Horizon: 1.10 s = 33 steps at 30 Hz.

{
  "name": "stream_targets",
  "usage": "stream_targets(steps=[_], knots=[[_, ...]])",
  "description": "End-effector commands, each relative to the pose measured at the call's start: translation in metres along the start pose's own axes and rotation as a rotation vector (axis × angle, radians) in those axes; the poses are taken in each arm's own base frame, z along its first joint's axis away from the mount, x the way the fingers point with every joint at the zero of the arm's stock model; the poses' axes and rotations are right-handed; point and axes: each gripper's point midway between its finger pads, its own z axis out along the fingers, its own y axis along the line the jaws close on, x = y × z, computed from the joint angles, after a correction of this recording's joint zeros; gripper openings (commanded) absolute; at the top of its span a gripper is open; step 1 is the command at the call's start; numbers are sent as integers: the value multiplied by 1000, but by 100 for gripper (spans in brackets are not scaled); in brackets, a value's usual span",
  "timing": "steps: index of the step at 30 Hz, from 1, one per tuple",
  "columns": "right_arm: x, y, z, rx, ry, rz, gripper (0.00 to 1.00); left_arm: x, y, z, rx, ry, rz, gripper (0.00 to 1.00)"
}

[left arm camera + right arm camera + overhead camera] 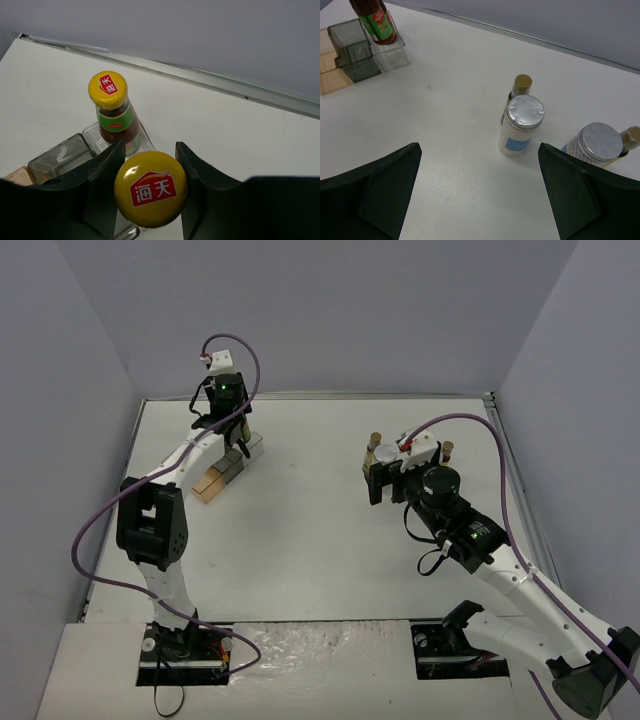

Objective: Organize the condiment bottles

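Note:
My left gripper point(150, 165) is shut on a yellow-capped sauce bottle point(151, 189) and holds it upright over the clear end of the tinted tray point(60, 157). The second yellow-capped, green-necked sauce bottle point(112, 107) stands in the tray's clear end compartment. In the top view this gripper point(235, 438) is at the far left over the tray point(213, 486). My right gripper point(480, 195) is wide open and empty, above the table in front of a silver-lidded jar point(520, 125). A slim brown-capped bottle point(521, 85) stands behind that jar. The second jar point(592, 145) and second brown-capped bottle point(630, 139) stand at the right.
The tray point(350, 50) has clear, grey and orange-tinted compartments in a row; the grey and orange ones hold nothing. The back wall and table edge point(225, 87) run just behind it. In the top view the jar group point(382, 450) sits at the far right.

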Motion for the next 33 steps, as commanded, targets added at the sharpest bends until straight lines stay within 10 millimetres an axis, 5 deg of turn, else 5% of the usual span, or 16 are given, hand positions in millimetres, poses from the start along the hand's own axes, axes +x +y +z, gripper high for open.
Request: stream_targets(steps=[1, 11, 16, 24, 33], knots=[[-11, 0, 5, 4, -43, 15, 100, -64, -11, -4, 24, -192, -146, 0], [0, -2, 4, 8, -25, 18, 100, -39, -10, 9, 15, -154, -121, 5], [6, -2, 4, 10, -15, 24, 100, -22, -11, 16, 10, -115, -108, 17], [9, -2, 3, 11, -11, 26, 100, -2, -6, 16, -4, -66, -105, 51], [7, -2, 6, 25, -3, 56, 100, -10, 0, -10, 6, -22, -97, 90]])
